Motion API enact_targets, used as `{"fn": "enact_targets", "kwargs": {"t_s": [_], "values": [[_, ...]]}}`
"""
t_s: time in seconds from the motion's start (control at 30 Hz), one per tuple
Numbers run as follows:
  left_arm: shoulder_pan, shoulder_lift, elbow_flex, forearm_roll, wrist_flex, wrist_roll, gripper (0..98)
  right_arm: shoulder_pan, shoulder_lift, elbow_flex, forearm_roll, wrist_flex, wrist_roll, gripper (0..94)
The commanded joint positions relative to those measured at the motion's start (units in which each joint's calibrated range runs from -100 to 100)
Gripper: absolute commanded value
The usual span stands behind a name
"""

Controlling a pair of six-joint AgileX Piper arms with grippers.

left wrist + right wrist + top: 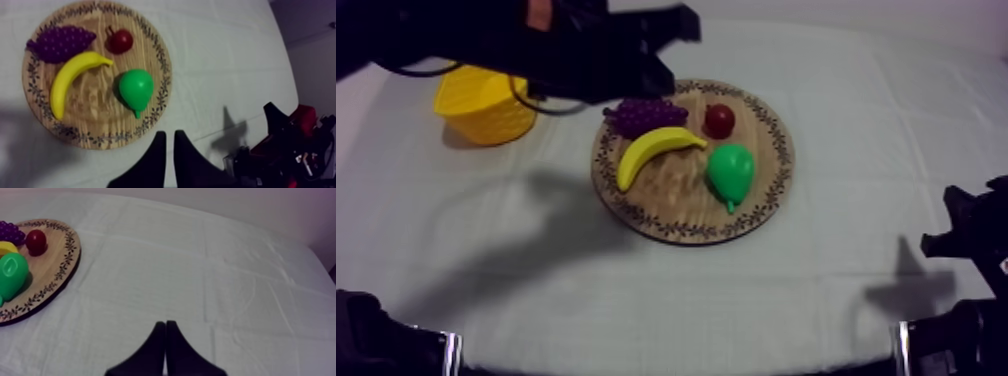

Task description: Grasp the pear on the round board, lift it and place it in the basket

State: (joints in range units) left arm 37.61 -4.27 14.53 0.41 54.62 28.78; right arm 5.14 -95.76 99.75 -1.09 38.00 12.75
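A: Right pincer [165,323] closed, idle. Left pincer [169,134], fingers [157,155] barely apart, hovers by the rim of the board [162,70]; the pear [136,87] lies on it.

B: That gap looks too narrow; it could shove the pear into the banana [67,75] instead of gripping.

The pear [136,89] is lying on its side, bright green and smooth. Its thin stem end is pointing toward the near edge of the board, away from the fingers [156,156] of the left gripper [169,133] and not touching them. The wooden board [95,115], round with a leafy patterned rim, is sitting flat beneath it. The yellow basket [486,103] is standing upright behind those fingers, well apart from the pear.
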Motion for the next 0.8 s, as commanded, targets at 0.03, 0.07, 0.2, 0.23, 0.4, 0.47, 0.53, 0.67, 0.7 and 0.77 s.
{"fn": "enact_targets", "kwargs": {"t_s": [0.03, 0.07, 0.2, 0.23, 0.4, 0.47, 0.53, 0.67, 0.7, 0.77], "values": [[0.86, 3.91, 0.71, 1.05, -1.93, -0.17, 5.8, -0.04, 0.01, 0.03, -0.01, 0.07, 0.02, 0.3], [1.14, 4.91, 0.96, 1.39, -2.53, -0.17, 5.8, -0.08, 0.01, 0.03, -0.01, 0.07, 0.02, 0.3], [1.86, 9.25, 0.93, 2.17, -3.89, -0.11, 6.0, -0.24, 0.01, 0.03, -0.01, 0.07, 0.02, 0.3], [1.80, 10.43, 0.55, 2.27, -3.97, -0.18, 6.1, -0.27, 0.01, 0.03, -0.01, 0.07, 0.02, 0.3], [1.12, 16.13, -3.07, 2.20, -1.78, -0.31, 8.3, -0.25, 0.01, 0.03, -0.01, 0.07, 0.02, 0.3], [0.99, 17.96, -4.77, 1.76, -0.46, 0.06, 14.9, -0.25, 0.01, 0.03, -0.01, 0.07, 0.02, 0.3], [0.92, 19.42, -6.43, 1.24, 1.20, 0.73, 20.6, -0.25, 0.01, 0.03, -0.01, 0.07, 0.02, 0.3], [1.12, 21.39, -9.91, -0.71, 6.37, 3.56, 45.2, -0.24, 0.01, 0.03, -0.01, 0.07, 0.02, 0.3], [1.19, 21.70, -10.69, -1.25, 7.51, 4.30, 53.8, -0.24, 0.01, 0.03, -0.01, 0.07, 0.02, 0.3], [1.28, 22.09, -11.98, -2.08, 9.09, 5.47, 72.2, -0.24, 0.01, 0.03, -0.01, 0.07, 0.02, 0.3]]}}
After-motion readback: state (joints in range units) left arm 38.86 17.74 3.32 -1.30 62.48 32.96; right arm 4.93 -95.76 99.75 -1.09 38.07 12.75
